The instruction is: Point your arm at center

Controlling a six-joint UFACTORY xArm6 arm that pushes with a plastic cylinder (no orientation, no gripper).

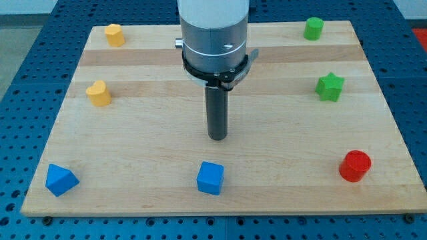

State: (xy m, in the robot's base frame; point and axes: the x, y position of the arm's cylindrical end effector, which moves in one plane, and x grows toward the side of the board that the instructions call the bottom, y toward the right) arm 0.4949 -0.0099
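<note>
My tip [217, 137] stands near the middle of the wooden board [147, 127], under the grey arm body at the view's top. It touches no block. A blue cube [210, 178] lies just below the tip. A blue triangular block [60, 180] is at the bottom left. A red cylinder [354, 166] is at the bottom right. A green star [329, 87] is at the right and a green cylinder [313, 28] at the top right. A yellow heart-shaped block [99, 93] is at the left and a yellow block [115, 35] at the top left.
The board rests on a blue perforated table [20, 80] that shows around all its edges.
</note>
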